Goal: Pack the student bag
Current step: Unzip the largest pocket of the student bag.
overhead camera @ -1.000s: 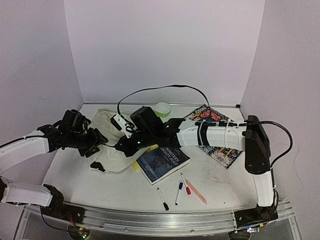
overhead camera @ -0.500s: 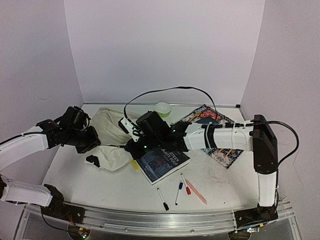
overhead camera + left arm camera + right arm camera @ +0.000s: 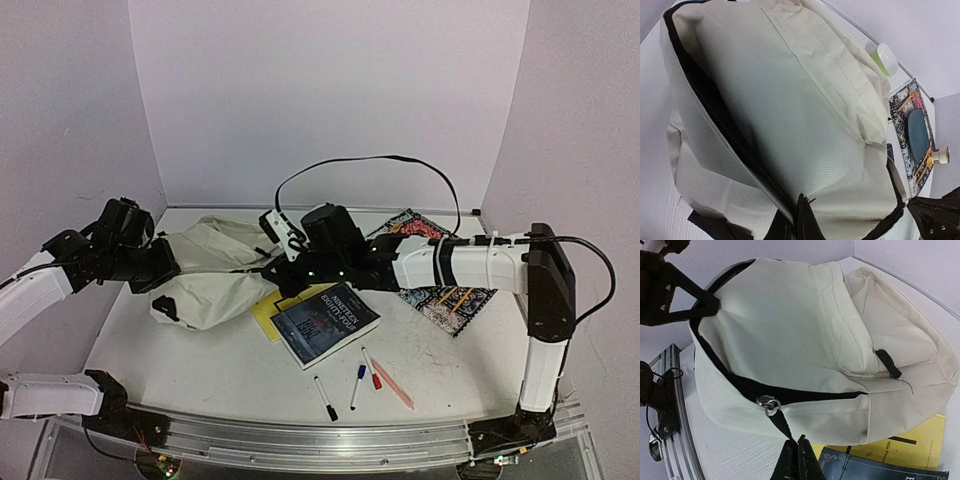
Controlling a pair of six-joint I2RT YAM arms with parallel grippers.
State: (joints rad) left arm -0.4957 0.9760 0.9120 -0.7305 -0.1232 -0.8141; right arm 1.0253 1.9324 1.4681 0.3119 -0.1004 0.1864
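I have the student bag (image 3: 215, 275) lying on its side at the left-centre of the tabletop (image 3: 200, 365), stretched between my two arms. Its long axis runs left to right in the overhead view, and so does the dark zip line along its mouth. The left gripper (image 3: 163, 267) is closed on the bag's rim at the left end of that line; its wrist camera shows the fabric edge pinched right at the zip. The right gripper (image 3: 796, 454) is closed on the black strap (image 3: 782, 424) that hangs from the metal zip pull (image 3: 766, 402), at the bag's right side, so the bag lies directly left of it. The mouth gapes only as a narrow dark slot. I cannot see anything inside it, and I cannot tell how far the zip has run.

Everything to pack sits outside the bag, on the right arm's side. A dark blue book (image 3: 325, 325) lies just right of the bag, overlapping a yellow notebook (image 3: 262, 308) that touches the bag's lower edge. A patterned book (image 3: 455, 302) lies farther right, partly under the right arm. A green cup (image 3: 886, 57) stands behind the bag. Three markers (image 3: 357, 386) and a pink pencil (image 3: 392, 385) lie near the front edge.

My judgement: the mouth must open wider along that left-right axis before the blue book goes in.
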